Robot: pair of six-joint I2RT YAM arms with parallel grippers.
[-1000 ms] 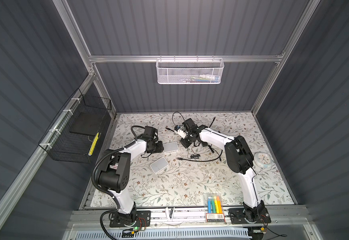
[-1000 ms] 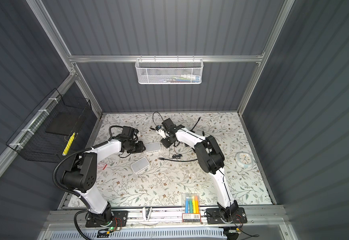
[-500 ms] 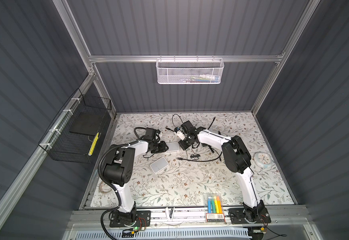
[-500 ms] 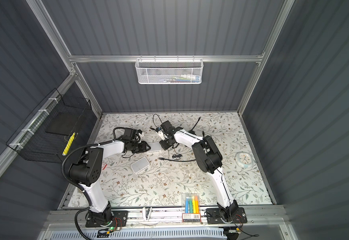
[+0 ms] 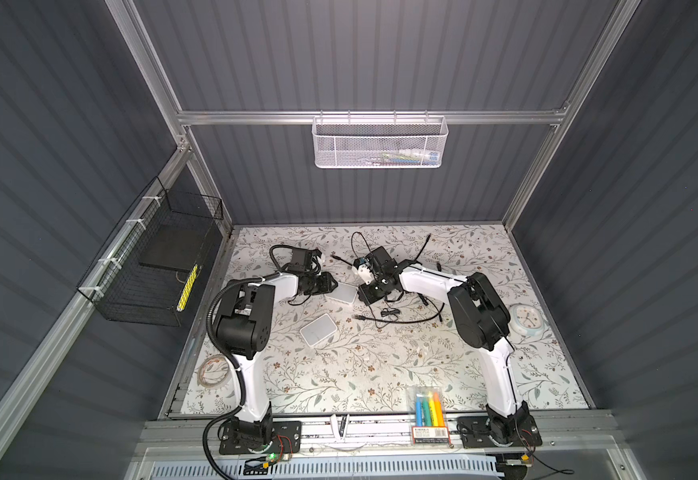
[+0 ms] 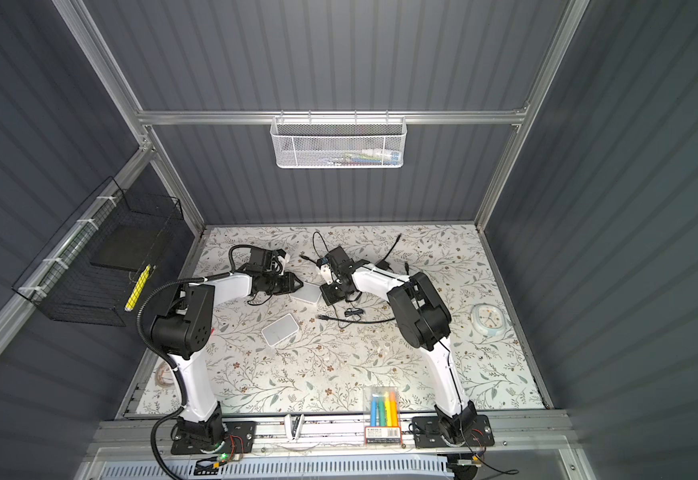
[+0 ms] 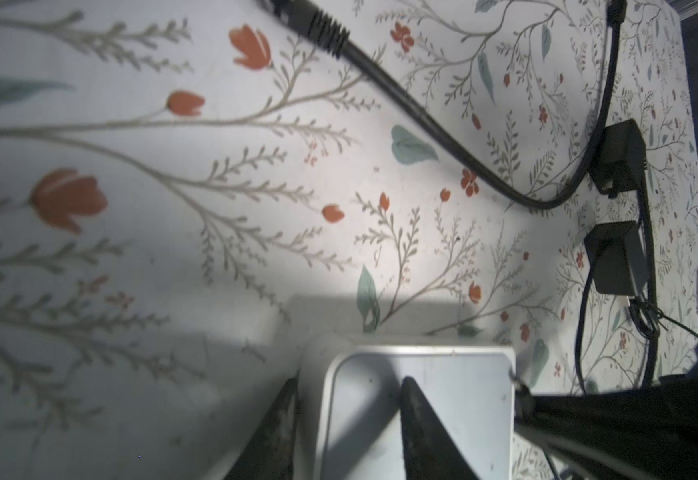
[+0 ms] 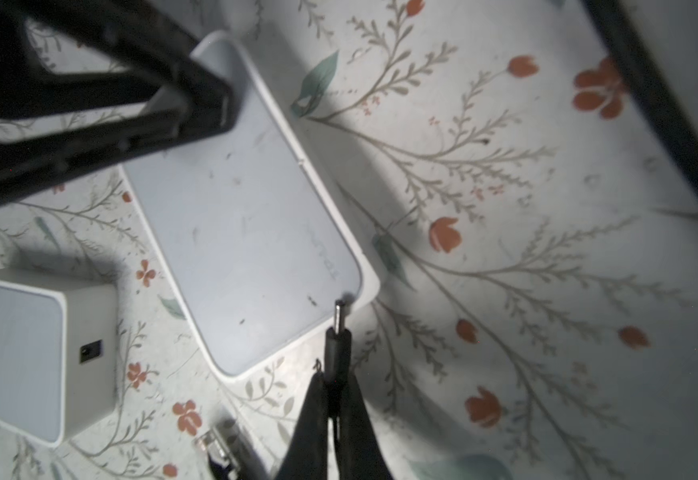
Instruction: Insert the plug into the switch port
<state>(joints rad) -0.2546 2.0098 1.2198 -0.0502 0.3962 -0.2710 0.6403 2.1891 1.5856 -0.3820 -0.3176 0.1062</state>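
Plug (image 8: 337,332): black barrel type, pinched between the fingers of the right hand (image 8: 334,376). Its metal tip is pointed at a corner of the switch (image 8: 243,216); contact cannot be told. Switch: white, flat, laid in the far half of the surface (image 5: 380,374), midway between the side edges, with the left hand part open at its opposite end. Both arms are stretched low and inward, and the hands are set facing each other across the switch.

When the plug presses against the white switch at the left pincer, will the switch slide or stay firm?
It likely will slide: the left pincer is part open at one end of the switch. Its case looks smooth and thin, so it may pivot. Its flat shape should not roll.
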